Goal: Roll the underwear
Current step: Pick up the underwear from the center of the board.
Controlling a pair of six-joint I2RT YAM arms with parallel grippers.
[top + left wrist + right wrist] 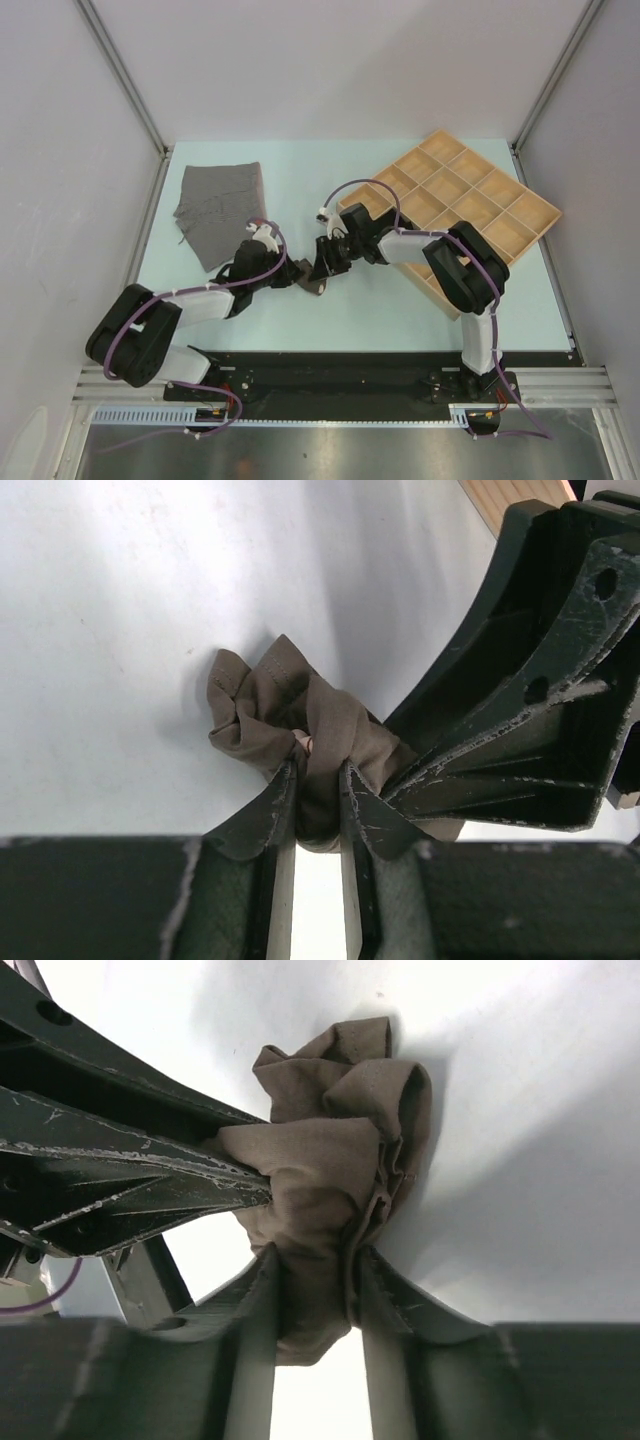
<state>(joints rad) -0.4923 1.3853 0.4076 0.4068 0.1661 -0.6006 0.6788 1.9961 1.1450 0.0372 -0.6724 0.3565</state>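
The dark brown underwear (310, 281) is a small bunched wad on the table between my two grippers. My left gripper (293, 273) is shut on one side of it; in the left wrist view the brown cloth (300, 725) is pinched between the fingers, gripper (320, 780). My right gripper (325, 268) is shut on the other side; in the right wrist view the wad (335, 1150) is squeezed between its fingers, gripper (315, 1280). The heather grey underwear (220, 208) lies flat at the back left. The black underwear is out of view.
A compartmented wooden tray (460, 205) lies tilted at the back right, under the right arm's elbow. White walls enclose the table on the left, back and right.
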